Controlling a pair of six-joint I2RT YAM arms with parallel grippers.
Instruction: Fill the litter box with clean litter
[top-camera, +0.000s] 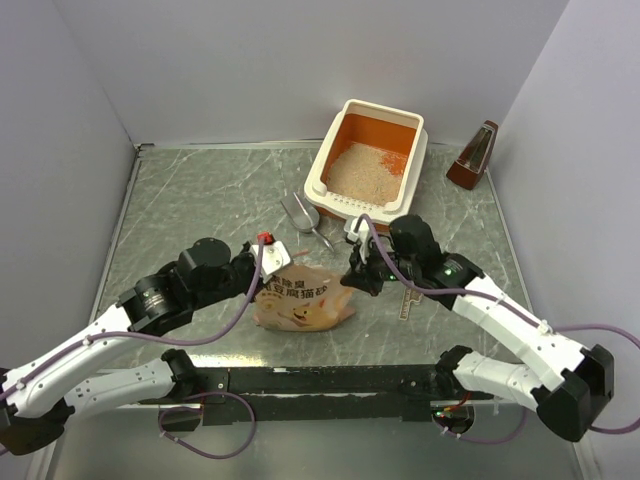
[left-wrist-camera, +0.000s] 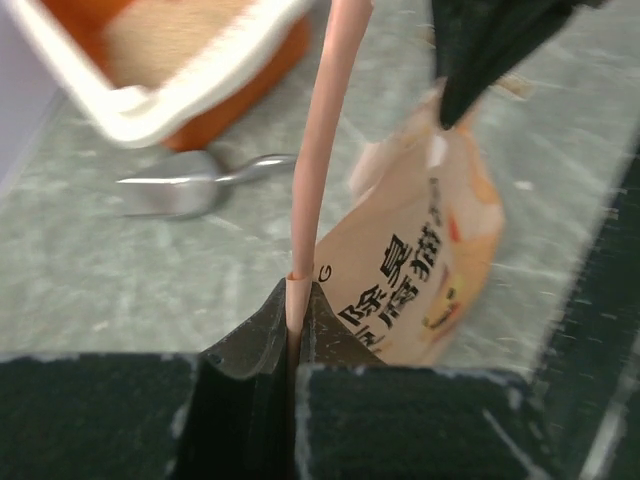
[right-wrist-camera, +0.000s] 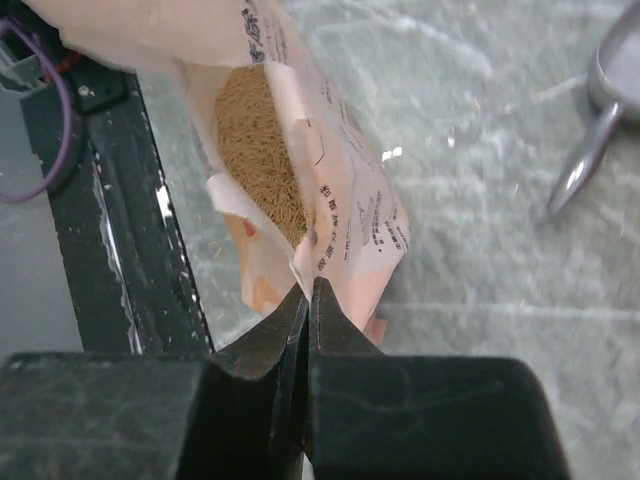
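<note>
The litter box (top-camera: 328, 165) stands at the back, cream rim, orange inside, with pale beige clean litter (top-camera: 362, 170) over its floor. The peach-pink bag (top-camera: 302, 297) hangs between my two grippers above the table's near middle. My left gripper (top-camera: 270, 258) is shut on the bag's top edge (left-wrist-camera: 300, 270). My right gripper (top-camera: 352, 272) is shut on the bag's other edge (right-wrist-camera: 315, 262). The right wrist view looks into the open bag, with brown-beige litter (right-wrist-camera: 262, 150) inside. The litter box corner (left-wrist-camera: 150, 95) shows in the left wrist view.
A grey metal scoop (top-camera: 303, 215) lies in front of the litter box; it also shows in the left wrist view (left-wrist-camera: 185, 185) and the right wrist view (right-wrist-camera: 595, 130). A brown metronome-shaped object (top-camera: 474, 155) stands at the back right. A black rail (top-camera: 330, 378) runs along the near edge.
</note>
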